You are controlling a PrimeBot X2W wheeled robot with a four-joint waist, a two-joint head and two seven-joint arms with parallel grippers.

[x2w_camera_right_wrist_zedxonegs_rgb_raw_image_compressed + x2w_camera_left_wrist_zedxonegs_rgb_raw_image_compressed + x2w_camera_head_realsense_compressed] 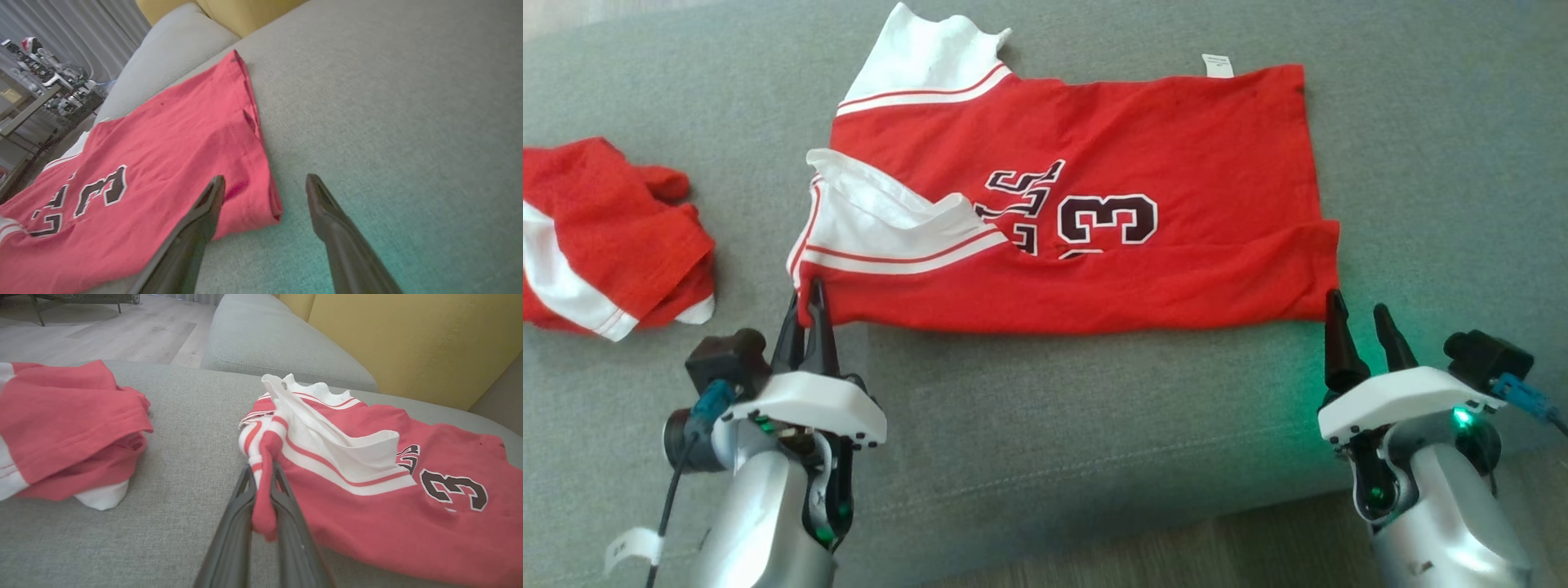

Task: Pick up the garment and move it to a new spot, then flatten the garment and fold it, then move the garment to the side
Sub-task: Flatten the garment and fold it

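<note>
Grey fabric sofa seat underneath, yellow back cushions behind, pale wood floor beyond. The red jersey lies spread across the seat, a white-trimmed sleeve folded over its chest. The left gripper pinches the jersey's near-left corner, fingers pressed on a bunched red fold. The right gripper hovers spread wide at the near-right corner. A second red garment sits crumpled to the left. The print shows a black "3"; the rest is creased. The white tag is too small to read.
</note>
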